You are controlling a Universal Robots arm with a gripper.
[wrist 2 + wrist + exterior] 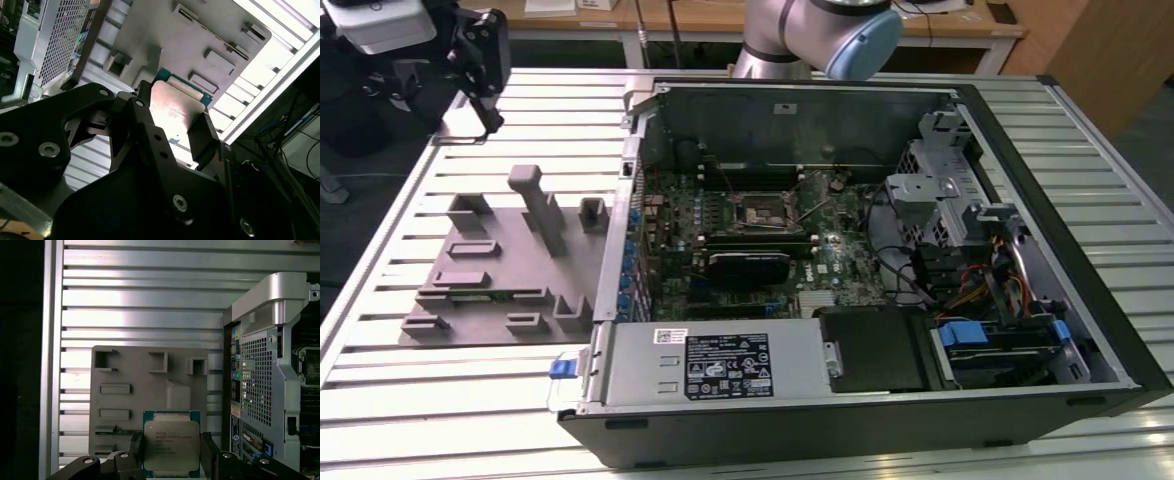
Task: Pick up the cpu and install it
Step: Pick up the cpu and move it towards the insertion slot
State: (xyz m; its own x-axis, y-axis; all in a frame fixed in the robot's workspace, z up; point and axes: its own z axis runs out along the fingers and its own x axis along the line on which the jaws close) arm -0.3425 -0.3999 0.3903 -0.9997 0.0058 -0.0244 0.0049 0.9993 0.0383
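Note:
The cpu [171, 446] is a flat silver-grey square with a thin blue-green rim, and it is held between two black fingers [208, 452]. My gripper [171, 456] is shut on it by two opposite edges. In the second wrist view the cpu [176, 106] shows its metal top between the same fingers [204, 136]. In the exterior view the gripper [478, 62] hangs high over the table's far corner, at the exterior view's left, well above the grey moulded fixture tray [494, 270]. The black socket frame [758, 212] sits in the middle of the motherboard inside the open computer case [720, 370].
The fixture tray [150, 400] lies on the slatted metal table [427, 400] beside the case's rear panel [255, 385]. Inside the case are a drive cage [947, 190], cables and a power supply [720, 362]. The arm's base [814, 35] stands behind the case.

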